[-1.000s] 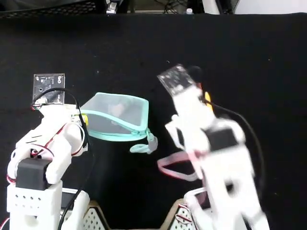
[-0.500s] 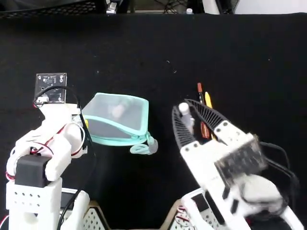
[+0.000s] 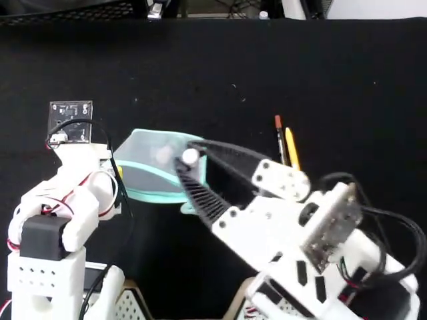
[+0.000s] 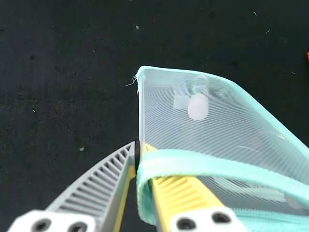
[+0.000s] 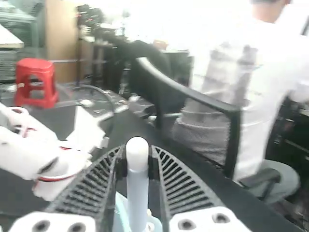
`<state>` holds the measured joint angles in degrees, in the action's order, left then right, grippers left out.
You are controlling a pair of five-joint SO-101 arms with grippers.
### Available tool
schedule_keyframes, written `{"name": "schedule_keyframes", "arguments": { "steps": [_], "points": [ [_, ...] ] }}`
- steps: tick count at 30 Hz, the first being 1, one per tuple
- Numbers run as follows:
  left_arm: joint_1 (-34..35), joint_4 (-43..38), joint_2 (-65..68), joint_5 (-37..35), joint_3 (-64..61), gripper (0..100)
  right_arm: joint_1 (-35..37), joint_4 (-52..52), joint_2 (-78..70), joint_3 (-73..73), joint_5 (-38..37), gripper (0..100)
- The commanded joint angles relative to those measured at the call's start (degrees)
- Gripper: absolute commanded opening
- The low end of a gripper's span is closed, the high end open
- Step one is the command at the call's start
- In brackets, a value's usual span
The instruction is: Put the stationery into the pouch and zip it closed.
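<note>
The translucent teal pouch lies left of centre on the black table. My left gripper is shut on its left edge; the grey and yellow fingers pinch the teal rim of the pouch. Something small and white is inside. My right gripper is held over the pouch's right end, shut on a white stick. That stick stands upright between the black fingers. A red pen and a yellow pen lie side by side to the right.
A small square circuit board sits on the left arm's wrist. The right arm's body spans the front middle of the table and covers the pouch's strap. Bare black cloth stretches across the back.
The right arm swung left from beside the pens, carrying the white stick to above the pouch's right end. The left arm and the pouch stayed put.
</note>
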<state>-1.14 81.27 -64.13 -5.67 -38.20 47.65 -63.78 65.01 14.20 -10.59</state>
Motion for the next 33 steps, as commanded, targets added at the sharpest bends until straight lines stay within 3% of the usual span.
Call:
{"name": "schedule_keyframes", "arguments": {
  "steps": [1, 7, 16, 26, 33],
  "points": [
    [-0.13, -0.09, 0.18, -0.35, 2.68, 3, 3.52, 1.93, -2.42, -0.84, 0.18, 1.2],
    [-0.13, -0.09, 0.35, -0.35, 2.68, 3, 5.01, 6.42, -2.42, 5.32, -1.76, 1.2],
    [-0.13, -1.76, -0.09, -0.26, 0.48, 3, 4.92, 23.30, -2.42, 21.93, -3.08, 1.2],
    [-0.04, -2.99, 0.26, -0.18, -0.75, 3, 4.75, 18.11, 8.04, 29.23, -3.52, 1.2],
    [-0.04, -2.99, -0.18, -0.35, -0.75, 3, 4.66, 15.91, 13.49, 43.65, -10.46, 1.2]
  ]
}}
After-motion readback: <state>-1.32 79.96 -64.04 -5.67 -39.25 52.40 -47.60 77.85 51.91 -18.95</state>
